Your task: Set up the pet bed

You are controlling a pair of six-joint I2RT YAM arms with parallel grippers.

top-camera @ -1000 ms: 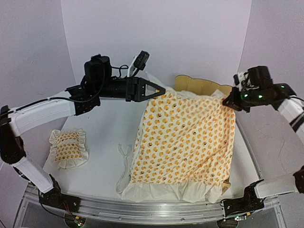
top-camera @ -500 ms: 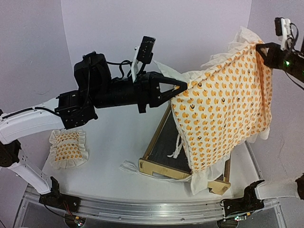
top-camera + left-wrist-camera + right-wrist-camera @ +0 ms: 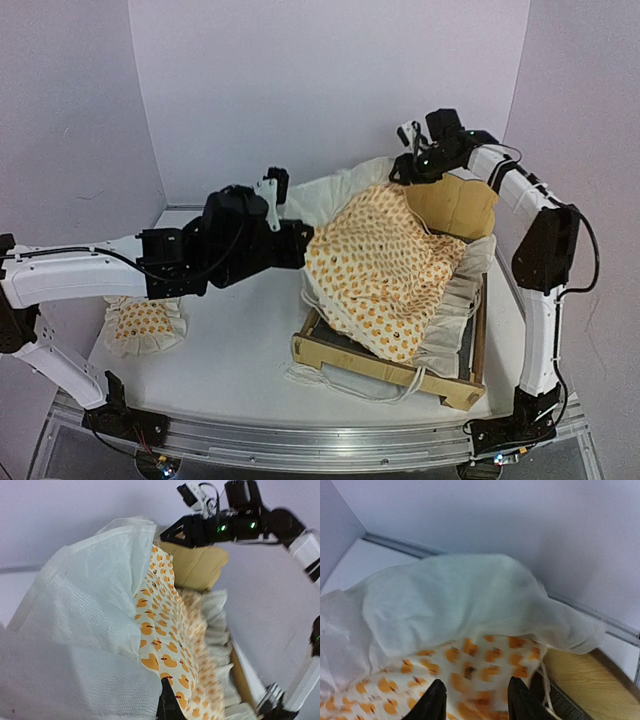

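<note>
The pet bed (image 3: 382, 366), a light plywood frame, stands right of centre with its wavy headboard (image 3: 455, 205) at the far end. The orange-dotted cream mattress cover (image 3: 385, 270) lies bunched over it, with its white underside (image 3: 85, 610) turned up at the left. My left gripper (image 3: 303, 247) is shut on the cover's left edge; one dark fingertip (image 3: 167, 695) shows under the cloth. My right gripper (image 3: 405, 170) hovers open just above the cover's far corner by the headboard. Its fingers (image 3: 432, 702) are spread, with the dotted cloth (image 3: 485, 665) below them.
The small matching pillow (image 3: 145, 320) lies at the near left of the white table (image 3: 230, 350). White tie strings (image 3: 335, 380) trail over the footboard. Purple walls close in at the back and sides. The headboard's wood (image 3: 585, 677) lies right of my right fingers.
Both arms came down from a high lift and the cover dropped onto the bed frame. My right gripper opened and let go of its corner. The left still grips.
</note>
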